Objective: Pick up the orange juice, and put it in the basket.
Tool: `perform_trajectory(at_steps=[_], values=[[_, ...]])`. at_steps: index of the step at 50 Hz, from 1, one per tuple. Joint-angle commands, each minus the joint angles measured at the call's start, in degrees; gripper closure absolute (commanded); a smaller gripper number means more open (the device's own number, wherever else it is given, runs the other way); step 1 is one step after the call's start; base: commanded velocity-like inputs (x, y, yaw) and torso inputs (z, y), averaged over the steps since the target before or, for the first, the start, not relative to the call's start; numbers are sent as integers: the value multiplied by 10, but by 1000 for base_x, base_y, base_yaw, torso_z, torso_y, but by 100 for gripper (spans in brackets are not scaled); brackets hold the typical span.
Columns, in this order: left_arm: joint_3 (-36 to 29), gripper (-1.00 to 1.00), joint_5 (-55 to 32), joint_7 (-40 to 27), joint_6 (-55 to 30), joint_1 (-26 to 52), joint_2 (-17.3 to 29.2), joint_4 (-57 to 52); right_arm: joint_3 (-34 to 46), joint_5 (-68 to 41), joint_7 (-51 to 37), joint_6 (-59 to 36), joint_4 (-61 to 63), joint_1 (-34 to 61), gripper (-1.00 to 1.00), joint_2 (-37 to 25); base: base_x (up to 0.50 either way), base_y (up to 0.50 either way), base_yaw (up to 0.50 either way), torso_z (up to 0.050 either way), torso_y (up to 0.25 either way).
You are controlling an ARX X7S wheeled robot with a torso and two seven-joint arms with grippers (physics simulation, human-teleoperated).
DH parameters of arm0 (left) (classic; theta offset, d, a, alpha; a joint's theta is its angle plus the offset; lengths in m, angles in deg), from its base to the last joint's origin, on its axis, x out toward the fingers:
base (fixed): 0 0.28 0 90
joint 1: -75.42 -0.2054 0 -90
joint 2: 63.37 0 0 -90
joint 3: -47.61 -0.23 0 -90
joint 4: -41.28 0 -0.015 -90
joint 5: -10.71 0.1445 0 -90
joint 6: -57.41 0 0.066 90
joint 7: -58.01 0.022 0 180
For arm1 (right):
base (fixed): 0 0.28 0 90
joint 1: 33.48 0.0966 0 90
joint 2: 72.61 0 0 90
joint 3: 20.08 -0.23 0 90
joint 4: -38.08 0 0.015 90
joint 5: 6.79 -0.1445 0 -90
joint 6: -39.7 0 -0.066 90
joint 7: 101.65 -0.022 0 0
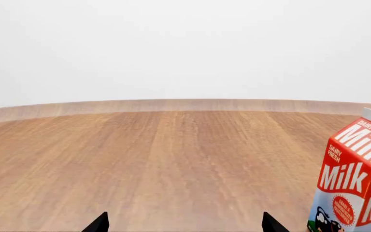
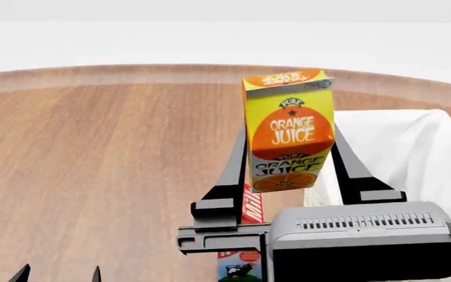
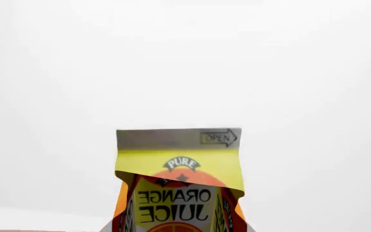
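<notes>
The orange juice (image 2: 290, 132) is a yellow and orange carton held upright in the air, well above the wooden table (image 2: 108, 164). My right gripper (image 2: 288, 136) is shut on it, one dark finger on each side. In the right wrist view the carton's gable top (image 3: 179, 159) fills the lower middle against a white background. The basket (image 2: 401, 144), with its white cloth liner, stands just to the right of the carton and lower. My left gripper (image 2: 59, 274) is open and empty low over the table; its view (image 1: 185, 224) shows bare wood between the tips.
A red-and-white Milk carton (image 2: 251, 212) stands on the table below and behind the right gripper; it also shows in the left wrist view (image 1: 356, 183). The table's curved far edge (image 2: 131, 73) meets a white wall.
</notes>
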Motion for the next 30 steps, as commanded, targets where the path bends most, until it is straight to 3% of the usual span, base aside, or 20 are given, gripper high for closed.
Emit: perform_trajectory(at_steps=[1,30], values=[[-2,-100,-1,-1,1,1,1,0,-21,5,4,-34,19,33,100,-4,0,0,0,0,0],[-6,-100,-4,-5,2,2,4,1,-100,-8,26,13,-60,37,100,-36,0,0,0,0,0]])
